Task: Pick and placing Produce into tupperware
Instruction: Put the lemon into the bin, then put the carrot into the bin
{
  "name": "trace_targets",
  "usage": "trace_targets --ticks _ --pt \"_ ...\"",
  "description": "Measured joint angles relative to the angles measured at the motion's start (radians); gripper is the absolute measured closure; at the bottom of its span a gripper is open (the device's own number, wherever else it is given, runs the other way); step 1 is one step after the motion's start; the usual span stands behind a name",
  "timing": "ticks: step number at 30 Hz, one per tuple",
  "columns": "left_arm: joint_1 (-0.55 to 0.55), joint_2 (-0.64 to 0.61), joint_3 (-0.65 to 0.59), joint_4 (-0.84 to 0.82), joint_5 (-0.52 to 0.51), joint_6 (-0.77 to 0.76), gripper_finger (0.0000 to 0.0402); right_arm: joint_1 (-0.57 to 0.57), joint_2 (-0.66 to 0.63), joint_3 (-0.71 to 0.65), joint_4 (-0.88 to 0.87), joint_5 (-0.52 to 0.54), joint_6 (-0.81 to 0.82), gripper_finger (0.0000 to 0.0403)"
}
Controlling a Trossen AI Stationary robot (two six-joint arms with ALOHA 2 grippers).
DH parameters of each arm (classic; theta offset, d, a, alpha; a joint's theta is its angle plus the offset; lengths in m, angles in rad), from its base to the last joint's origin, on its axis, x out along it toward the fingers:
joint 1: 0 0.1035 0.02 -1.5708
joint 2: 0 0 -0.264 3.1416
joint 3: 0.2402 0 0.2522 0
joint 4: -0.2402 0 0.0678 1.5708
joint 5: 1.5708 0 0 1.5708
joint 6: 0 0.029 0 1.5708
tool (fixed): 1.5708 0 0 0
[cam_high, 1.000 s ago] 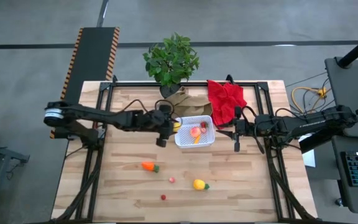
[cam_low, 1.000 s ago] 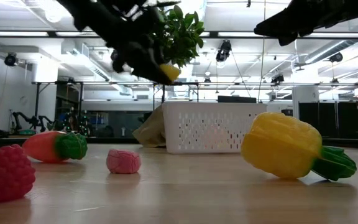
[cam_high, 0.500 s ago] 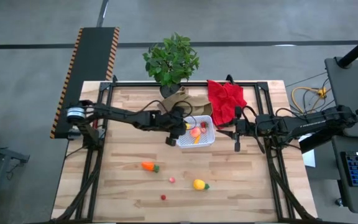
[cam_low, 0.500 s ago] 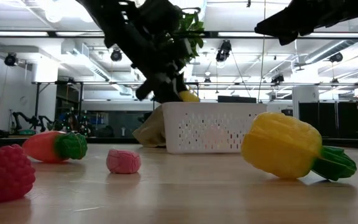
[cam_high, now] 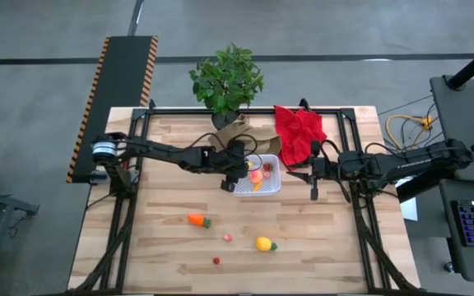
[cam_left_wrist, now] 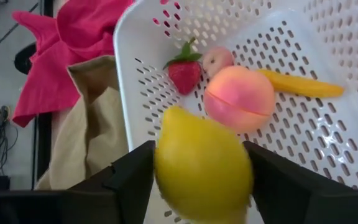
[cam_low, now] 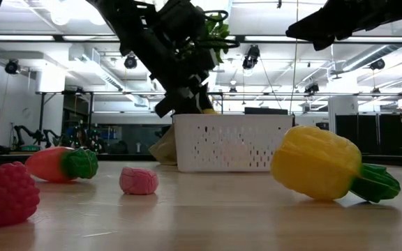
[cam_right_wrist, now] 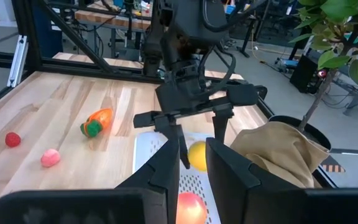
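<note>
Wooden table (cam_high: 163, 255), centre frame. Left gripper (cam_high: 235, 170) hovers over the white tupperware (cam_high: 271, 186) at its left rim, a yellow lemon (cam_left_wrist: 202, 165) between its parted fingers. Peach (cam_left_wrist: 239, 98), strawberry (cam_left_wrist: 184, 72) already inside. Right gripper (cam_high: 313, 174) waits right of it, fingers nearly together, empty. Carrot (cam_high: 197, 219), yellow fruit (cam_high: 263, 243) loose lower down.

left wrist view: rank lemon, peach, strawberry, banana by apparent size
1. lemon, between the left hand's fingers and nearest the camera, so its lead is partly nearness.
2. peach.
3. banana and strawberry: too alike to rank.
</note>
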Motion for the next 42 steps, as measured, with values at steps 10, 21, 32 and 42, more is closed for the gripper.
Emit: trace_targets --ticks 10,21,32,42 --pt "-0.002 -0.005 0.003 -0.001 0.0 -0.001 0.0151 0.0 0.0 0.0 0.0 0.0 0.0 0.0333" --pt "-0.054 -0.159 -0.001 -0.004 0.0 -0.009 0.015 0.0 0.0 0.0 0.0 0.0 0.0 0.0333" --pt "-0.174 -0.301 -0.013 -0.18 -0.024 -0.158 0.0149 0.0 0.0 0.0 0.003 0.0 0.0 0.0333" --pt "-0.271 -0.372 -0.018 -0.471 -0.053 -0.4 0.0149 0.0 0.0 0.0 0.005 0.0 0.0 0.0332"
